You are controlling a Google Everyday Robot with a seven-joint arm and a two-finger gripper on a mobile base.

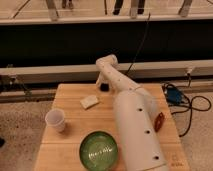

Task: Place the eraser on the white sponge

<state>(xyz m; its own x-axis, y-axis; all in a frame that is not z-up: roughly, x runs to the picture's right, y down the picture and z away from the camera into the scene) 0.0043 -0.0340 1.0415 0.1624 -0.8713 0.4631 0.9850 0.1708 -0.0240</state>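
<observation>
The white sponge (90, 102) is a small cream flat block lying on the wooden table (70, 92), left of the arm. The eraser (104, 87) is a small black lump at the far side of the table, right at the end of my white arm. My gripper (102, 84) is at the arm's far end, down at the eraser, to the right of and behind the sponge. The arm hides most of the gripper.
A white paper cup (55, 120) stands at the table's left. A green bowl (99, 149) sits at the front. A reddish object (159, 121) lies at the right edge, beside the arm. Blue gear and black cables (175, 95) lie on the floor to the right.
</observation>
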